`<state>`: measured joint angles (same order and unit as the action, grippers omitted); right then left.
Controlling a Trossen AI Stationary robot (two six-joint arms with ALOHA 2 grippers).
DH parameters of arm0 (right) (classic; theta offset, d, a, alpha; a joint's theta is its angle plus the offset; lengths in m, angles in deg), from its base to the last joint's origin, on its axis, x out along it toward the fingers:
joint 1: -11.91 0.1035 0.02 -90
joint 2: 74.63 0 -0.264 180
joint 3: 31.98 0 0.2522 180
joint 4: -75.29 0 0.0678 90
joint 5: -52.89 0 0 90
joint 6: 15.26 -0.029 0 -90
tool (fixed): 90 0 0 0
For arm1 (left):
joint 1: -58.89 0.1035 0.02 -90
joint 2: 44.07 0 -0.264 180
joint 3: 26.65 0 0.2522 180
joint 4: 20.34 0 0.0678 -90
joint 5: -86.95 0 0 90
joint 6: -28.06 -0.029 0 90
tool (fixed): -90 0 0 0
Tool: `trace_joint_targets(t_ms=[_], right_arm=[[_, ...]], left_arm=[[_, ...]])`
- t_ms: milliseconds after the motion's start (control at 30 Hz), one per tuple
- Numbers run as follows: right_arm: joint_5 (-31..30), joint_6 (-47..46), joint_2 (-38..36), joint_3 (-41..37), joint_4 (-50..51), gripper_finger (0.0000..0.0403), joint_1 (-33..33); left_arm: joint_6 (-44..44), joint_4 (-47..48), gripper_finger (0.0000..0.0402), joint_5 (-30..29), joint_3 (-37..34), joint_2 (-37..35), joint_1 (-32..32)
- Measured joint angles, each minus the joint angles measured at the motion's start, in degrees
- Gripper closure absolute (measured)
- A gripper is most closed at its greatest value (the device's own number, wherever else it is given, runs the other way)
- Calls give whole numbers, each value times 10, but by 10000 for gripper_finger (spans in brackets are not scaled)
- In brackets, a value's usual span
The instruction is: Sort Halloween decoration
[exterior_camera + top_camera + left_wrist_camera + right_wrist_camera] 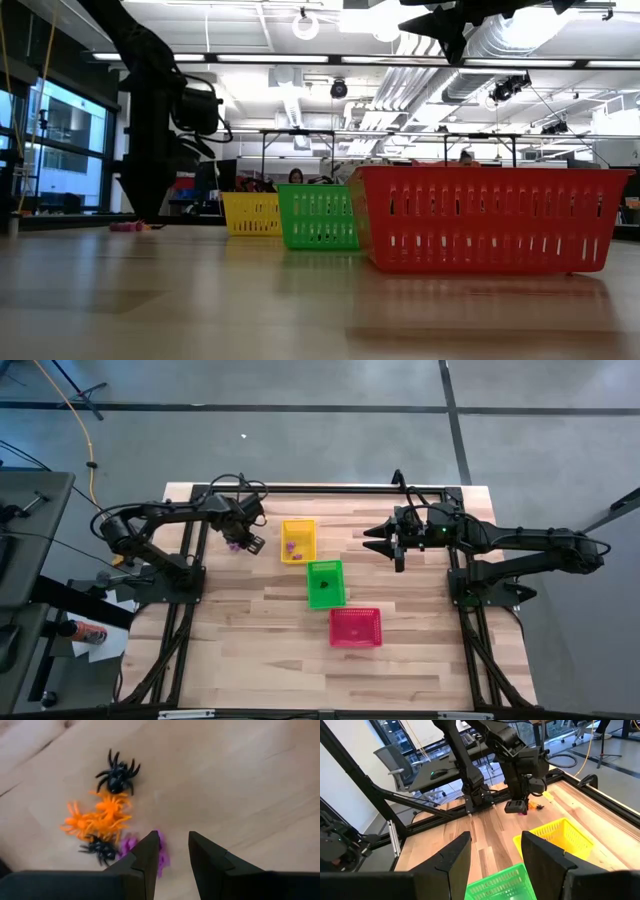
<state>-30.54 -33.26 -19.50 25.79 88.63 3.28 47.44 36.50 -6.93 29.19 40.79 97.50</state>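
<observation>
Halloween decoration, a heap of black, orange and purple spiders, lies near the table's back left corner. Left gripper hangs over it, fingers apart, empty. Right gripper hovers spread, near the back edge.

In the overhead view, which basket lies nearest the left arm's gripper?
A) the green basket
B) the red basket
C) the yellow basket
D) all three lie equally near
C: the yellow basket sits just beside the left gripper, while the green basket and the red basket step farther away along a diagonal row.
</observation>
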Motion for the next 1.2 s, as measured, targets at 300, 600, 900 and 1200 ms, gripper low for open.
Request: trace_joint_targets(t_ms=[300,600,900,1200], right_arm=[[0,0,0,0,0,234,0],[0,-2,0,0,0,234,0],[0,0,0,0,2,234,0],[0,0,0,0,2,234,0]], left_arm=[[16,-10,305,-25,-10,21,0],[30,12,305,2,-10,21,-1],[42,49,305,22,-11,22,-5],[47,56,307,51,-11,22,-31]])
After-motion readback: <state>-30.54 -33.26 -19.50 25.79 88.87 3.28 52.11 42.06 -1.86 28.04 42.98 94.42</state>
